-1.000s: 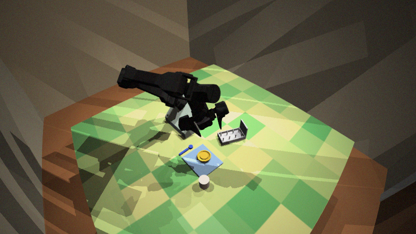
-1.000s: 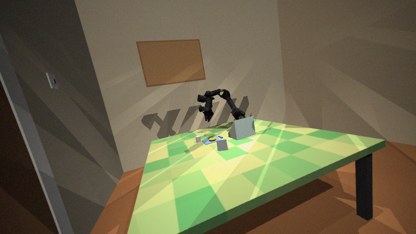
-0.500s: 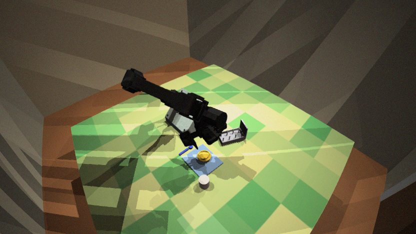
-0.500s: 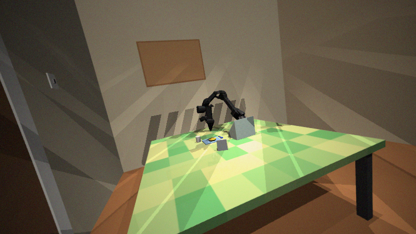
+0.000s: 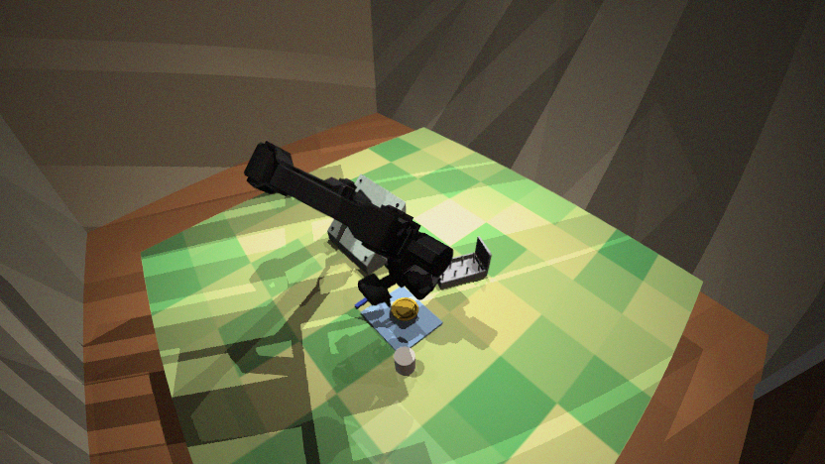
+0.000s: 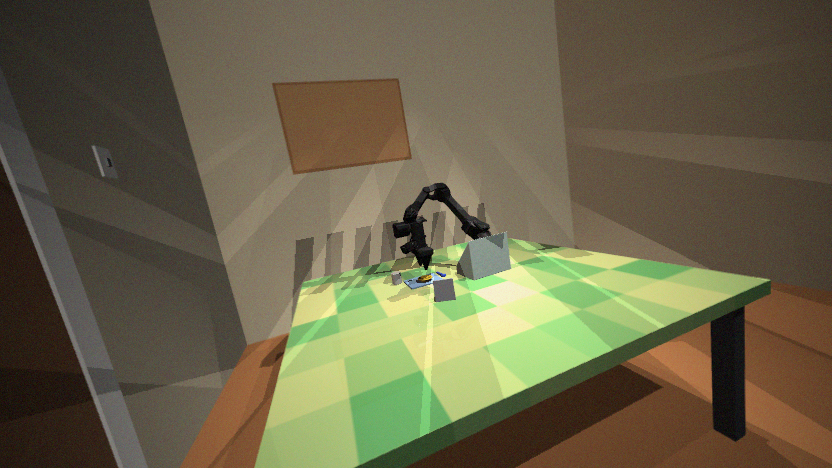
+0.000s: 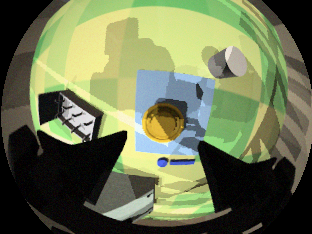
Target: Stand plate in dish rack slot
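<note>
1. Wrist view has the plate (image 7: 163, 121) pretty much dead centre: a small yellow disc lying flat on a blue mat (image 7: 200, 95), nothing lifted yet.
2. The gripper (image 7: 162, 161) hangs above it with jaws spread wide and nothing between them, so my read is this is the approach to the grasp.
3. A flat plate is awkward, so I'd come down over one edge, with one finger outside the rim and one over the dish, rather than straddling the whole thing.
4. There's a little blue stick (image 7: 175, 160) just beside the plate on the gripper side, so I'd avoid dragging a finger through it.
5. The grey cup (image 5: 404, 360) sits off the mat's far corner, well out of the way.
6. The dish rack (image 5: 464, 268) is close to the mat, so the carry looks short. Grip firmly enough to tip the plate on edge.
</note>
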`<action>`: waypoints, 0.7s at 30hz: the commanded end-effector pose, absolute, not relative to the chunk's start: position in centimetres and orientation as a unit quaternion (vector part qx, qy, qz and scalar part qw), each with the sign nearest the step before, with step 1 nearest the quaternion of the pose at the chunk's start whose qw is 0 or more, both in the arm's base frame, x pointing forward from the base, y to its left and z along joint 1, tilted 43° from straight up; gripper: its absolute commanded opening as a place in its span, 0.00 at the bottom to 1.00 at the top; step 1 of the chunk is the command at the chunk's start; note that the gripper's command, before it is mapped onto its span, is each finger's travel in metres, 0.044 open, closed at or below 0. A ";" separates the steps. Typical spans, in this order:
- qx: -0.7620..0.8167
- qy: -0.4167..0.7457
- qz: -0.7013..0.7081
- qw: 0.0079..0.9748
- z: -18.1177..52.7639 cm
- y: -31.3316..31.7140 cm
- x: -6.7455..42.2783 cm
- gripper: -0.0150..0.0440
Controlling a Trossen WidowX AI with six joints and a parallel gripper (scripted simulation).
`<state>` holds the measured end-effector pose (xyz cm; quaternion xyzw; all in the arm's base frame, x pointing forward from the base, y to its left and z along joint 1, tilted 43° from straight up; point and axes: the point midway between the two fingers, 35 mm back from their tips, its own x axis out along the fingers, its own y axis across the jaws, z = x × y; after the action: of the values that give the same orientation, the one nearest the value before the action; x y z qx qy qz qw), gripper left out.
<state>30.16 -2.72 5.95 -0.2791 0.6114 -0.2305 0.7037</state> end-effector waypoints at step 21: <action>-0.284 0.615 -0.230 0.699 3.0 -5.3 30.8 0.93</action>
<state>30.85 -4.91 3.55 -0.2795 0.6116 -0.2309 0.7032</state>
